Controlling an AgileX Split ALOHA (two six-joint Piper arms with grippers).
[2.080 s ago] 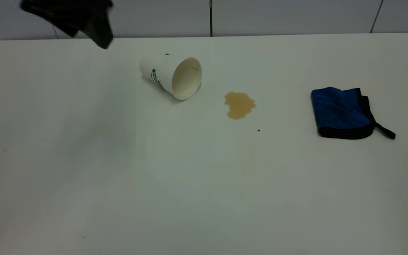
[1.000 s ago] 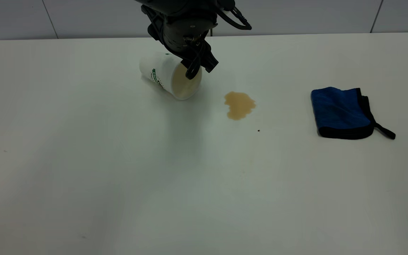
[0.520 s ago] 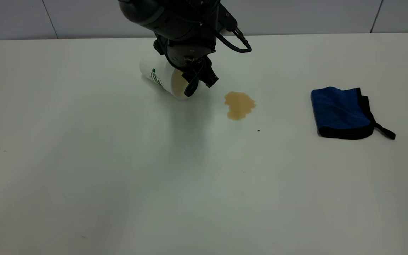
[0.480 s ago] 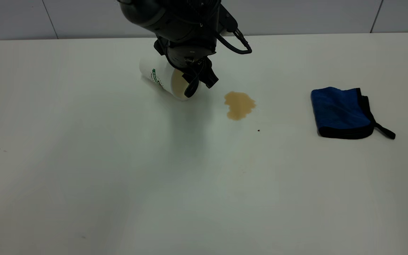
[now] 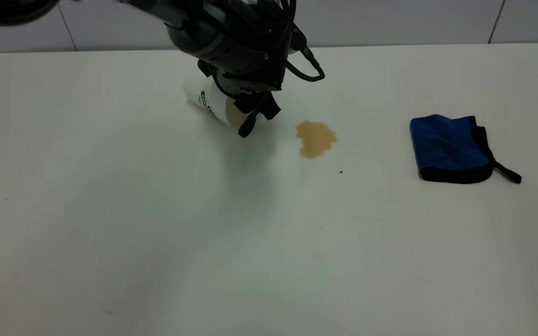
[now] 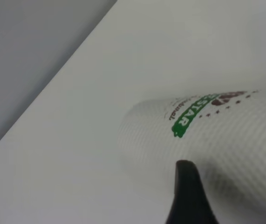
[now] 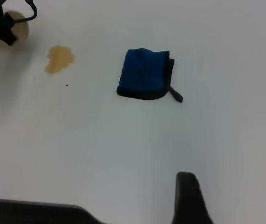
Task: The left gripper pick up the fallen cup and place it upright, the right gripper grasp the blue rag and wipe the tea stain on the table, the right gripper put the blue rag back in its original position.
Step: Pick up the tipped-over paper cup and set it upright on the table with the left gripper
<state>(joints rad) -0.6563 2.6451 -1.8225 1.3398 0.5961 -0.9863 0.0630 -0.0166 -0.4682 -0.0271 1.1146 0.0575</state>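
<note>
Exterior camera overlooks the table (image 5: 110, 233) (wrist cameras: one close, one high).

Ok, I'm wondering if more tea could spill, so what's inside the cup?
The cup lies on its side; the visible inner wall looks tan and no pooled tea shows. The left gripper at the rim hides most of the inside.

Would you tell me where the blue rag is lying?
The blue rag lies flat on the table's right side, right of the tea stain.
</note>
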